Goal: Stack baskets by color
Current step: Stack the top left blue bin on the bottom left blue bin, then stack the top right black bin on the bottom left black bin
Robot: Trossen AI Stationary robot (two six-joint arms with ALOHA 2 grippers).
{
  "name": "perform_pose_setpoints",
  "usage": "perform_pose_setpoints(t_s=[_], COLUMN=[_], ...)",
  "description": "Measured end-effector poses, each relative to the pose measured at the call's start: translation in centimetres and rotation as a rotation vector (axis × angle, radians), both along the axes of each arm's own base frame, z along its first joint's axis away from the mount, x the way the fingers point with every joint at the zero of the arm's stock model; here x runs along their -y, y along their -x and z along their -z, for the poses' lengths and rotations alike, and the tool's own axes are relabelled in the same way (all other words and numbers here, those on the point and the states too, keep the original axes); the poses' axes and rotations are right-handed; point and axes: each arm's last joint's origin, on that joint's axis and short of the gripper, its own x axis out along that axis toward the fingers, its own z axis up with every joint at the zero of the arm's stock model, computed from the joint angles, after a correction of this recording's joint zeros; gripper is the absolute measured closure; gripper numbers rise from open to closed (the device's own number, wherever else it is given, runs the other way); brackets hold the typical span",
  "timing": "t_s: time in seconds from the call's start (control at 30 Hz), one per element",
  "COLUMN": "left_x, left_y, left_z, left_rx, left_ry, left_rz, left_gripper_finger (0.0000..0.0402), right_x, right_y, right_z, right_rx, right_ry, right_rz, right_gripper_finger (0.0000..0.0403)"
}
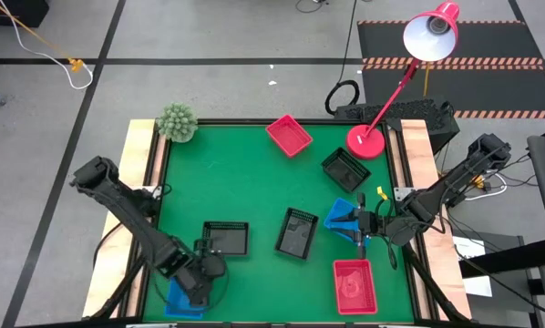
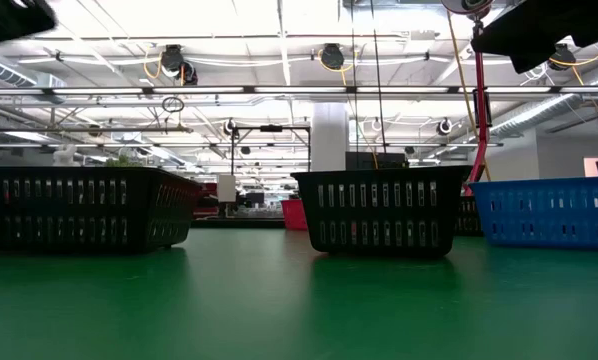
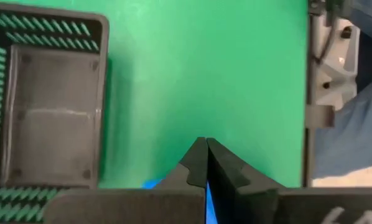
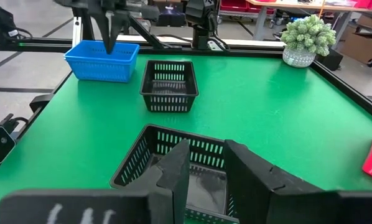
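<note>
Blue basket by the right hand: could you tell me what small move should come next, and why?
Probably the right hand should go down toward the blue basket below it: the hand stands open, that basket sits alone, and the other blue basket lies across the table under the shut left hand.

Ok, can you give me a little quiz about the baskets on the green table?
1. How many black baskets lie on the table?
2. True or false: all the red baskets sit together in one pile.
3. What is the left end effector hovering over? A: a red basket. B: a blue basket. C: a black basket.

Key: 1: three. 2: false, they lie in two places far apart. 3: B.
</note>
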Motion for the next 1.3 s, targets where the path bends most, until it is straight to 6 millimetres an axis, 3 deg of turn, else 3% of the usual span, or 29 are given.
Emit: perform_pose_setpoints(t_s=[0.27,0.4,0.77,1.07,1.3], left_x=[-0.9,-0.8,-0.2,0.0,-1.1], left_y=[-2.5,-2.6,-1.3,-1.2,-1.7], left_z=[3.3,4.4,4.6,4.4,0.0], left_rx=[-0.127,-0.200,-0.258,-0.233,0.026], left_ry=[-0.021,-0.031,-0.061,-0.058,-0.172], left_rz=[0.086,0.096,0.073,0.076,0.077], left_gripper_finger=[0.0400,0.0400,0.0398,0.0396,0.0396], right_x=[0.0,0.0,0.0,0.0,0.2], right_y=[0.0,0.0,0.0,0.0,-0.1], right_z=[0.0,0.0,0.0,0.0,0.0], right_rx=[-0.003,-0.003,-0.002,-0.002,0.004], right_ry=[-0.001,-0.001,-0.002,-0.002,-0.023], right_rz=[0.002,0.002,0.003,0.003,0.024], right_gripper_finger=[0.0307,0.0307,0.0307,0.0307,0.0307])
